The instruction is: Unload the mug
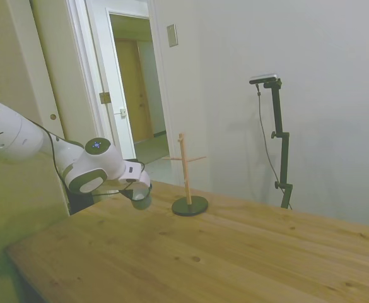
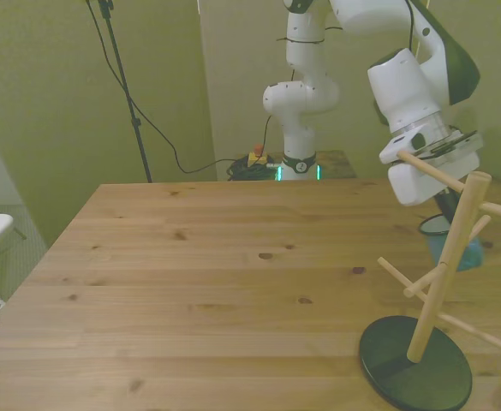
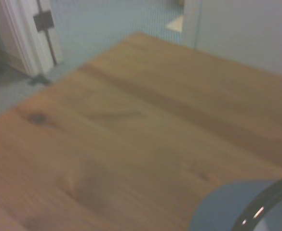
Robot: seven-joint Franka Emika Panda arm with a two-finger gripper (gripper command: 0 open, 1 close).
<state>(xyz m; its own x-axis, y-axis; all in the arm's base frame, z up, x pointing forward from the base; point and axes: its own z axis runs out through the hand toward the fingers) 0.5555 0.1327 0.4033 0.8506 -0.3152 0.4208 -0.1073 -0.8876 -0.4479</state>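
Note:
The light blue mug (image 1: 142, 201) with a dark rim is low over the wooden table (image 1: 234, 252), near its far left edge in the side view. My gripper (image 1: 140, 192) comes down onto its rim and looks shut on it. In the front view the mug (image 2: 433, 240) is at the right, partly behind the wooden peg stand (image 2: 449, 257), with the gripper (image 2: 445, 211) just above it. Whether the mug touches the table I cannot tell. The stand's pegs are bare. In the wrist view the mug's rim (image 3: 237, 207) shows blurred and close.
The peg stand (image 1: 188, 172) with its round dark base (image 2: 414, 365) stands a short way from the mug. A white door frame and an open doorway (image 1: 134, 95) lie beyond the table edge. The table (image 2: 233, 257) stretches wide toward the front view's left.

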